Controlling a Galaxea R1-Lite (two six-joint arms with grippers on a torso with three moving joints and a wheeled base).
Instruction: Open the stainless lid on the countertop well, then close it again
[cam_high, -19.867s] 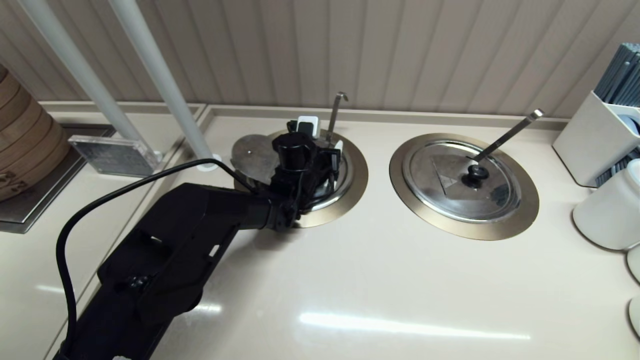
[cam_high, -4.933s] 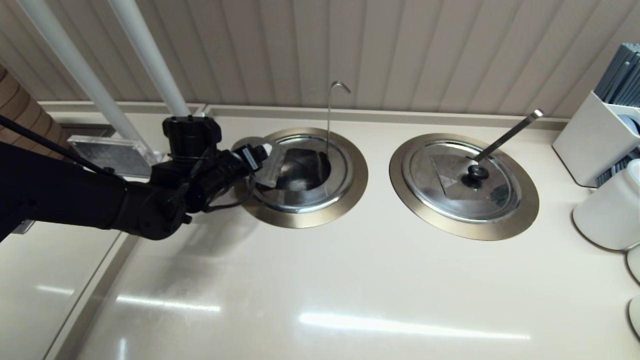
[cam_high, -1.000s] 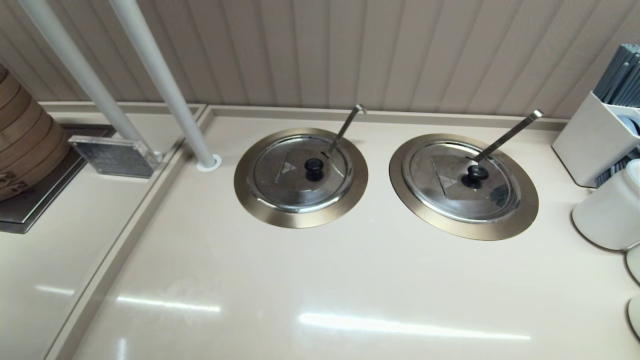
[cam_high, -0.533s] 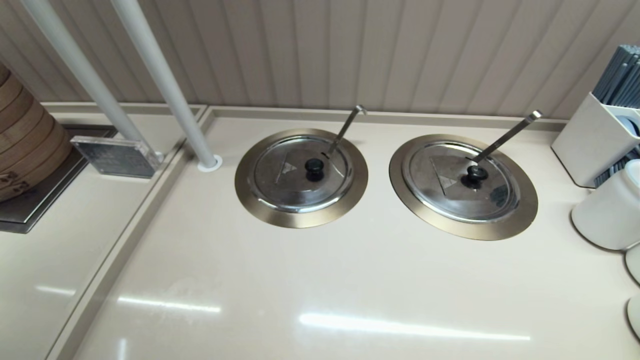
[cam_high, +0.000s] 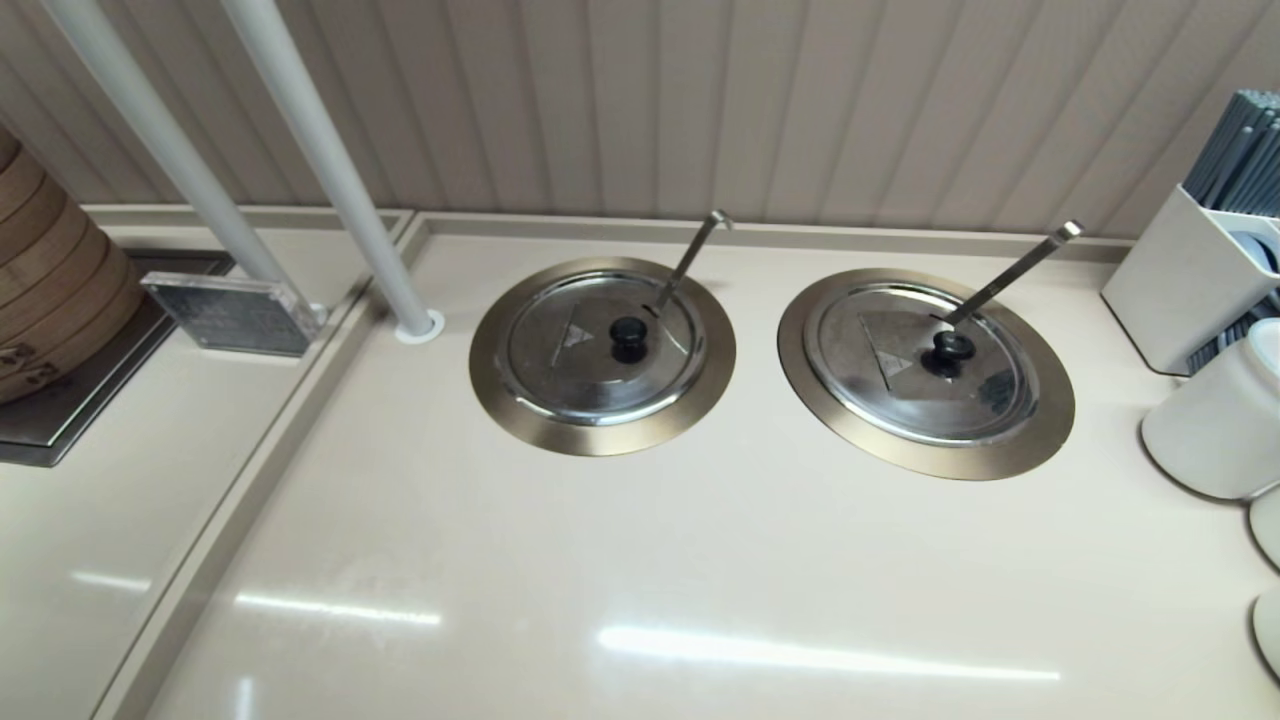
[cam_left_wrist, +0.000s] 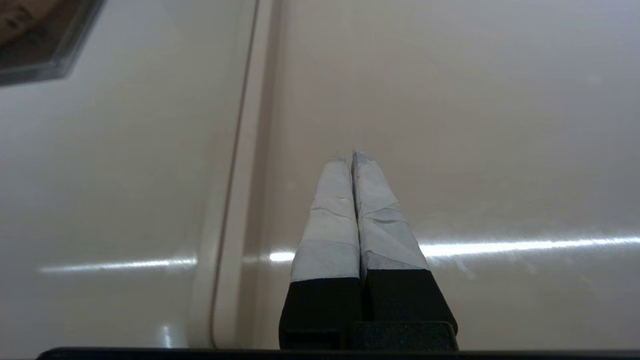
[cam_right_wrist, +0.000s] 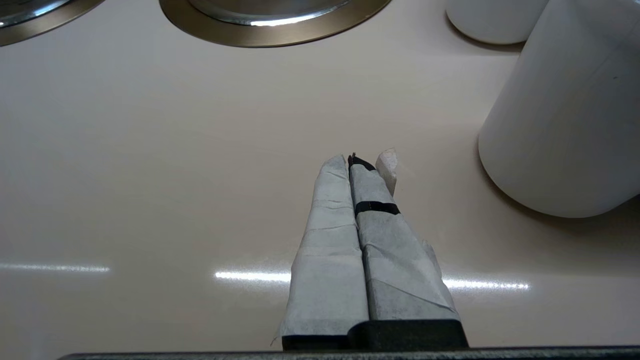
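Left end effector (cam_left_wrist: 350, 156) clenched, empty, parked over bare desk (cam_high: 640, 560); right end effector (cam_right_wrist: 356, 161) likewise clenched, empty, near a white canister (cam_right_wrist: 565, 115). Neither shows in the head view. Stainless lid (cam_high: 590, 360) sits seated on the well (cam_high: 520, 410), hook-tipped ladle handle (cam_high: 692, 258) leaning toward 1 o'clock. Twin lid (cam_high: 900, 385) at the well's 3 o'clock.

Around the counter — the bystanders

A twin lid (cam_high: 925, 361) covers the right-hand basin, its straight ladle handle (cam_high: 1012, 270) poking out; white jar (cam_high: 1215, 425) and utensil holder (cam_high: 1180, 275) far right — bamboo steamer (cam_high: 50, 290) far left.
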